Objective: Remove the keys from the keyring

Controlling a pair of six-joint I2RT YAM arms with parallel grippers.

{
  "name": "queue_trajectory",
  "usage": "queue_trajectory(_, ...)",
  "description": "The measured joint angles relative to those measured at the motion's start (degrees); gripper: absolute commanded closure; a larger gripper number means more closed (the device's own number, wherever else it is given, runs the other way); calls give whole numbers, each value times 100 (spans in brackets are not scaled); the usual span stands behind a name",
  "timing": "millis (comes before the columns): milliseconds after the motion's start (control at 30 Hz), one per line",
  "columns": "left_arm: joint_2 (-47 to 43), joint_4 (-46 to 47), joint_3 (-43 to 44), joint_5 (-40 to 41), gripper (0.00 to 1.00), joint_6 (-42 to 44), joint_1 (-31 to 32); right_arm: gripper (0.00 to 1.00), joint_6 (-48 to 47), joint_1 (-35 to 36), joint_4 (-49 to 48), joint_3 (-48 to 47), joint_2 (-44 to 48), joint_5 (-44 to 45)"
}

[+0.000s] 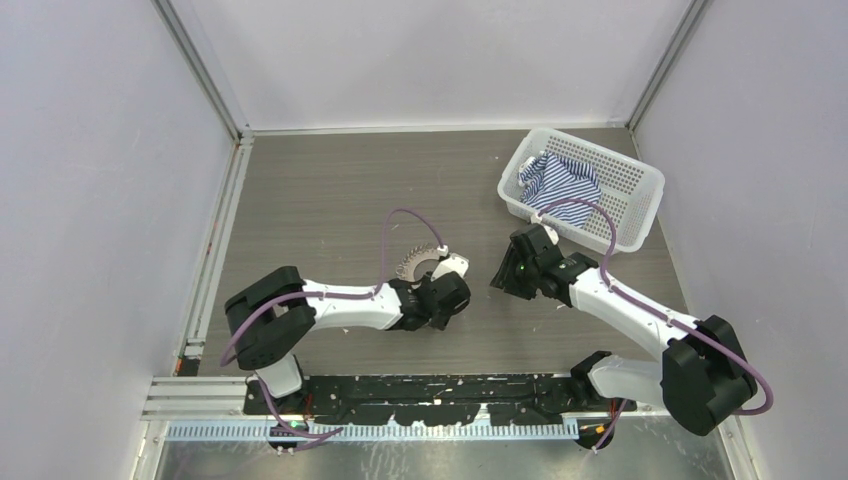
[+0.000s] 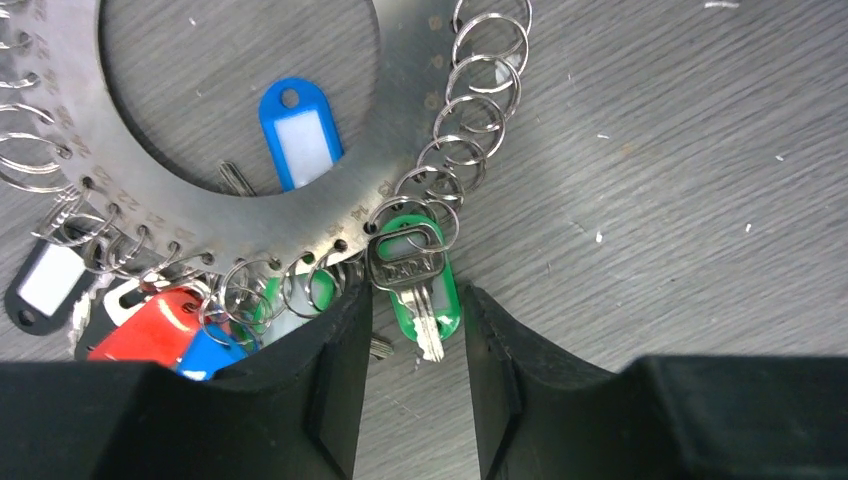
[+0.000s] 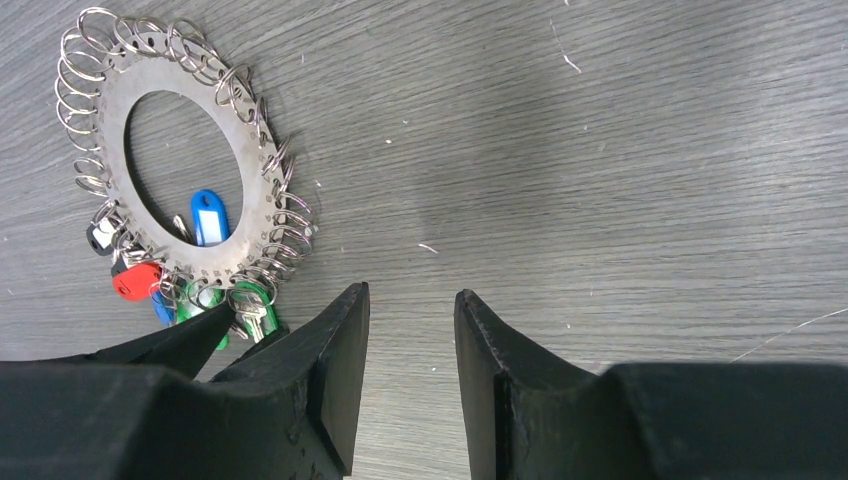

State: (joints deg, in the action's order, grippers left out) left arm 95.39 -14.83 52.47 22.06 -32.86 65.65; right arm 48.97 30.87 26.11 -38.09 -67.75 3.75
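The keyring [image 1: 418, 262] is a flat grey disc lying on the table, its rim lined with small split rings. In the left wrist view the keyring [image 2: 400, 130] carries a silver key on a green tag [image 2: 425, 290], a red tag [image 2: 150, 325], a black tag [image 2: 40, 285] and a blue tag [image 2: 300, 135] lying in the open centre. My left gripper [image 2: 417, 292] is open, one finger on either side of the green-tagged key. My right gripper [image 3: 410, 292] is open and empty over bare table, right of the keyring [image 3: 262, 210].
A white perforated basket [image 1: 640, 190] holding a striped blue-and-white cloth [image 1: 560, 185] stands at the back right, just behind the right arm. Grey walls enclose the table on three sides. The left gripper's fingers [image 3: 190, 335] show in the right wrist view.
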Motion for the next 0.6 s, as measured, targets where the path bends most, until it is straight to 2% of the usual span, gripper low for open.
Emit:
queue_trajectory(267,111,192,2,-216,58,-101,-81,58,-55,-22,-2,20,-2,-2)
queue_trajectory(433,155,149,46,-192,73,-146,-90,58,-74,-26,-35,39,-13,-7)
queue_trajectory(533,188,149,83,-205,95,-160,-111,58,-120,-26,-66,39,-28,-50)
queue_trajectory(600,184,173,83,-258,99,-168,-129,58,-212,-26,-109,39,-33,-114)
